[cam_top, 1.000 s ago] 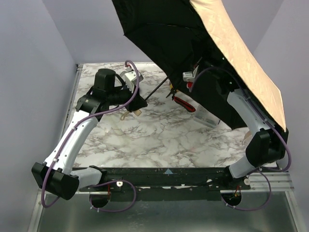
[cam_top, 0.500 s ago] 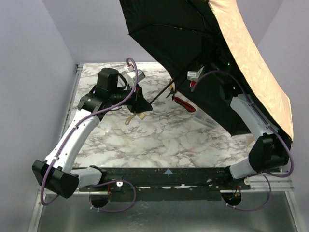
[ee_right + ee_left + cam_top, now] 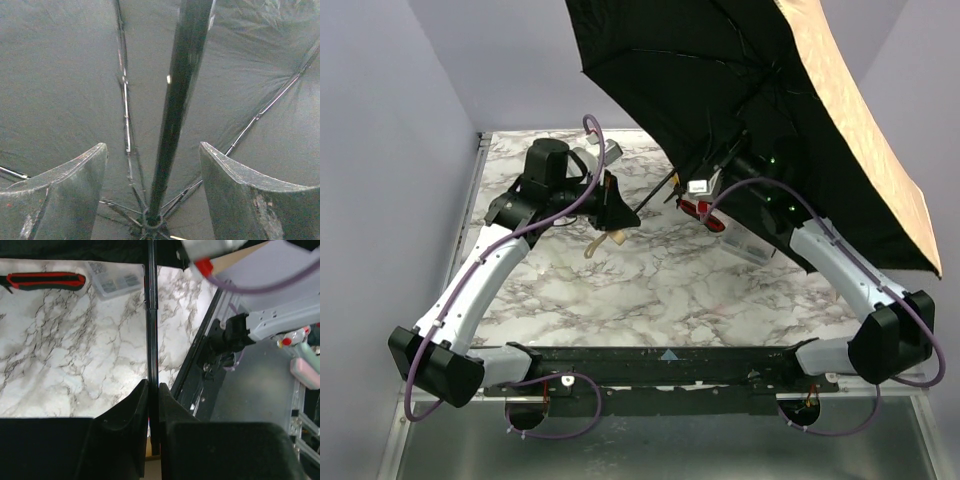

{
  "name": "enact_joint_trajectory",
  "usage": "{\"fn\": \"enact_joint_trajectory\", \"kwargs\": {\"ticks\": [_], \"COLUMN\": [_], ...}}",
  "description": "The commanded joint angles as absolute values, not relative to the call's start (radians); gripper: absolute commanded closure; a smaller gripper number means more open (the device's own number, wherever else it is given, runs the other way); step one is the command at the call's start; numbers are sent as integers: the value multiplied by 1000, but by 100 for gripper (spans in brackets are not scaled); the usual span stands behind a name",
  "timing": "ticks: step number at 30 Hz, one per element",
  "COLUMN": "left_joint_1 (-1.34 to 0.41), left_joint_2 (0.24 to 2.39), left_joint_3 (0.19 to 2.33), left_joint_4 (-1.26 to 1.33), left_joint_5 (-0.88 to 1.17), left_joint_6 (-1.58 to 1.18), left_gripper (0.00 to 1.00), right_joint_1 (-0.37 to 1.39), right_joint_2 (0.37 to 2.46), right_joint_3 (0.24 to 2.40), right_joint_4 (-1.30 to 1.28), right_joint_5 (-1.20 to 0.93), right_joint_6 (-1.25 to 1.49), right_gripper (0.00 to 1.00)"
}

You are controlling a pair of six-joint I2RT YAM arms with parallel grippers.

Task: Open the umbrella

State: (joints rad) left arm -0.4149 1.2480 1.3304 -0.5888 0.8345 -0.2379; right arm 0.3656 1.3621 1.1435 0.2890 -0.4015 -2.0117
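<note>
The umbrella (image 3: 720, 80) stands spread open over the table's far right, black lining facing me and peach outer fabric (image 3: 860, 110) along its right edge. Its thin black shaft (image 3: 655, 192) slants down-left to my left gripper (image 3: 618, 212), which is shut on the shaft (image 3: 152, 315) just above the tan handle (image 3: 613, 238). In the left wrist view both fingers press on the shaft at the left gripper (image 3: 152, 385). My right gripper (image 3: 152, 147) is open under the canopy, its fingers (image 3: 75, 175) standing apart on either side of the shaft (image 3: 175, 100) without touching it.
Red-handled pliers (image 3: 705, 215) (image 3: 45, 280) and a clear plastic box (image 3: 750, 245) (image 3: 112, 277) lie on the marble table (image 3: 650, 280) beneath the canopy. The black frame rail (image 3: 670, 358) runs along the near edge. Lavender walls close in on both sides.
My right gripper has opened and let go of the shaft. The right arm has swung outward and lower. The canopy has shifted up and to the right; the left gripper keeps its hold.
</note>
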Motion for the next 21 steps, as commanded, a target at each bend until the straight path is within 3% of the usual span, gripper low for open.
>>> {"fn": "enact_joint_trajectory", "kwargs": {"ticks": [1,6,12,15,21], "left_joint_1": [-420,-419,-417,-419,-436], "left_joint_2": [1216,1195,1130,1068,1033], "left_joint_3": [1321,1279,1138,1028,983], "left_joint_4": [-379,-264,-36,159,265], "left_joint_5": [841,810,789,728,612], "left_joint_6": [-317,-354,-382,-413,-385], "left_gripper": [100,100,100,100,100], "right_joint_1": [427,465,530,533,532], "right_joint_2": [1282,1154,1012,1072,1221], "right_joint_3": [1079,989,1048,1214,1425], "right_joint_4": [230,149,-92,-203,-245], "right_joint_5": [-335,-243,-229,-235,-217], "right_joint_6": [-1902,-1611,-1018,-639,-16], "right_gripper": [25,23,24,27,36]}}
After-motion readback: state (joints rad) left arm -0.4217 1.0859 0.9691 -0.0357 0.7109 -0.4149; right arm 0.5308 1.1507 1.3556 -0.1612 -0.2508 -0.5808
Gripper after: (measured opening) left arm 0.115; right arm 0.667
